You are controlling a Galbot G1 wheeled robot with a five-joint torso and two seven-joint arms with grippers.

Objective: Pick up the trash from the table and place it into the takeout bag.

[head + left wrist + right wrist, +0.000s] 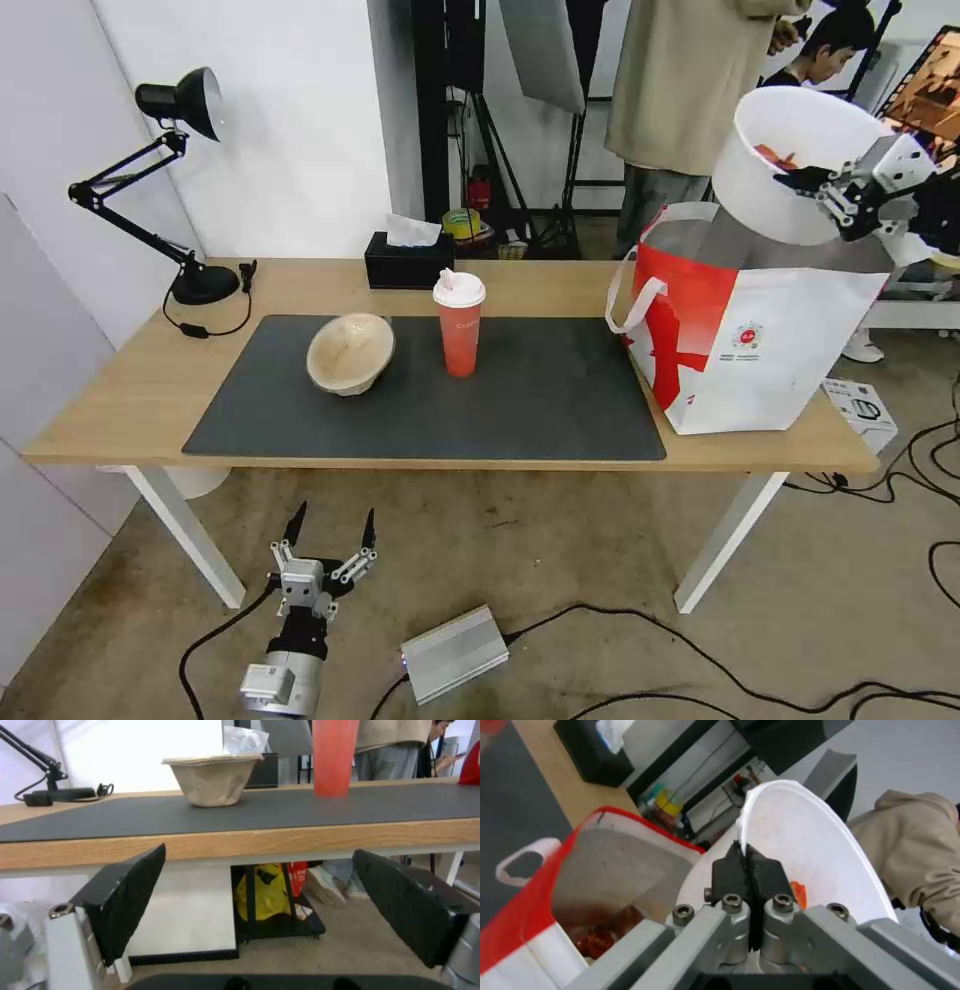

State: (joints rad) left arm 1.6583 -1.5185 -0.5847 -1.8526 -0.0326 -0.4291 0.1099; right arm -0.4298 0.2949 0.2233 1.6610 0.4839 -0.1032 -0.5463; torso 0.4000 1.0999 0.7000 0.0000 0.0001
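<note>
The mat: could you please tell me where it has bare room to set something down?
The mat is bare along its whole front strip, and widely between the red cup and the bag. A narrow gap lies between the pulp bowl and the cup. The right table end is crowded: the bag fills it, with the right end effector holding the white bowl above.

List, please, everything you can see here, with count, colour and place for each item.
White plastic bowl: one, white with red scraps, held above the bag.
Takeout bag: one, red-and-white, table's right end.
Drink cup: one, red, white lid, mat centre.
Pulp bowl: one, beige, on mat beside the cup.
Tissue box: one, black, back edge.
Desk lamp: one, black, left end.
Table: one, light wood.
Mat: one, dark grey.
Right gripper: clamped on bowl rim.
Left gripper: open, below the table edge.
</note>
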